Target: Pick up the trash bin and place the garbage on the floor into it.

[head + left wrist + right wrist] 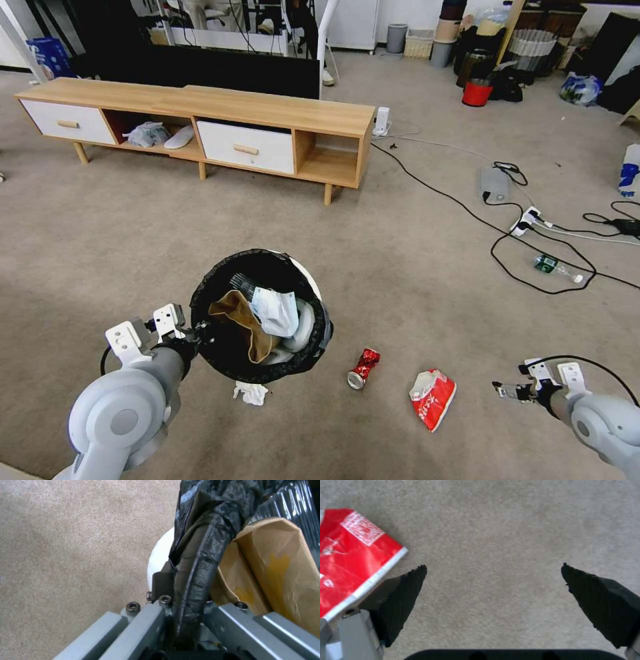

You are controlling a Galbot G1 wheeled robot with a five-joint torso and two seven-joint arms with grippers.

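Beige carpet covers the whole floor, and the litter lies scattered over it in front of a long wooden TV cabinet that stands well behind the work.

Next in size is the trash bin, a small white tub lined with a black bag folded over its rim. It hangs just above the carpet at the robot's left front, carried by the left gripper, which is clamped on the bag-covered rim (the left wrist view shows the rim pinched between the metal fingers, one inside, one outside). Holding it by the rim keeps the mouth upward and free, which I judge is why it is gripped there. Inside already lie a crumpled brown paper bag, a pale face mask and some plastic packaging.

The right gripper hovers low over bare carpet with its black pads spread wide and nothing between them, just beside the red-white snack wrapper, probably lining up on it.

Still on the floor: that wrapper, the crushed red can between wrapper and bin, a white tissue just by the bin's near side, and a small green-labelled bottle farther off among black cables. So the task looks roughly half done.
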